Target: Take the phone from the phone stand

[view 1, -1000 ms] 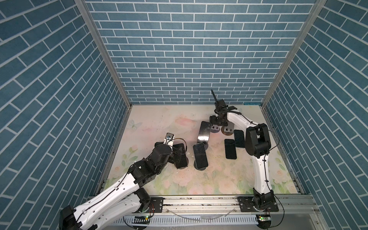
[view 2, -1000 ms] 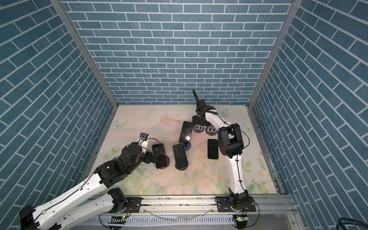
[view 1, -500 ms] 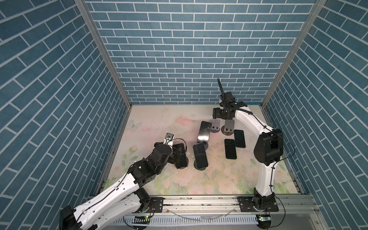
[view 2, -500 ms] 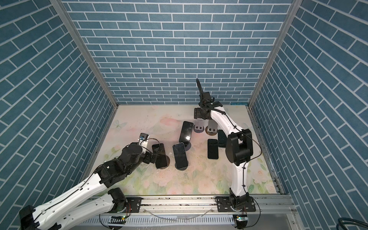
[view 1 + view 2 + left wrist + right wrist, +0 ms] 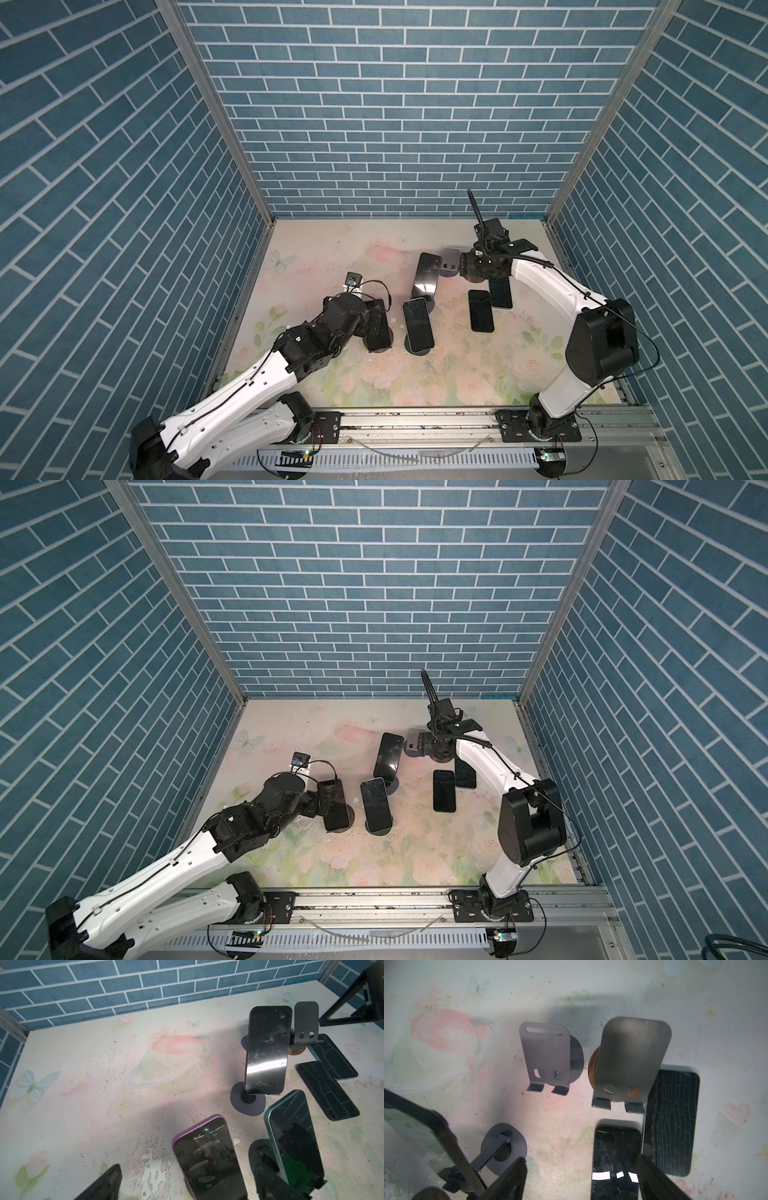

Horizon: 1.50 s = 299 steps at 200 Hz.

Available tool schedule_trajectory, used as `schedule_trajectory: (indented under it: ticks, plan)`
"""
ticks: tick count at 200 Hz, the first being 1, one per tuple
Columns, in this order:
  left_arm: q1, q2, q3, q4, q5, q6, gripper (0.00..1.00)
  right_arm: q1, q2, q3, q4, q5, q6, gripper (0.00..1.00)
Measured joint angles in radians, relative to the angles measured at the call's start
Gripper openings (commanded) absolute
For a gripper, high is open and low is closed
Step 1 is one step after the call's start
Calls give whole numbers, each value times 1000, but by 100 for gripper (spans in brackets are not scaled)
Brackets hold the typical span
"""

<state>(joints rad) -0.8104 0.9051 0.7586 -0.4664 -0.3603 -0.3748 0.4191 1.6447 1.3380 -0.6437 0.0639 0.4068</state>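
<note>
Left gripper [image 5: 187, 1176]: jaws spread wide either side of purple phone [image 5: 207, 1159] on phone stand [image 5: 379, 350], table [image 5: 316, 257] 8 o'clock. Right gripper [image 5: 581, 1165]: jaws apart, holding nothing, over bare stands [image 5: 546, 1055], 1 o'clock.

The left arm [image 5: 249, 386] and right arm [image 5: 548, 286] share white shells, bulky black joints, thin black cables [image 5: 536, 259] and black base plates [image 5: 513, 429] screwed to a rail [image 5: 415, 422].

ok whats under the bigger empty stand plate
A round wooden base; a flat phone seems to reach beneath too. The plate hides the neck and most of the base.
</note>
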Motion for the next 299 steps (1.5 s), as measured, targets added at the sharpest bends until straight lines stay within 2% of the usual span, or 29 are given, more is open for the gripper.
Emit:
schedule_trajectory:
  ticks: [63,111,187,299]
  plan:
    - [0,75,15,-68,14,-237,100,4,-66,-87,22,27,15,84]
    - [-8,97,15,-76,13,-341,100,6,-66,-107,61,22,16,84]
    - [-28,213,21,-82,-2,-415,100,6,-66,-147,85,19,16,84]
    - [-50,316,23,-19,-5,-439,100,6,-61,-193,107,21,16,84]
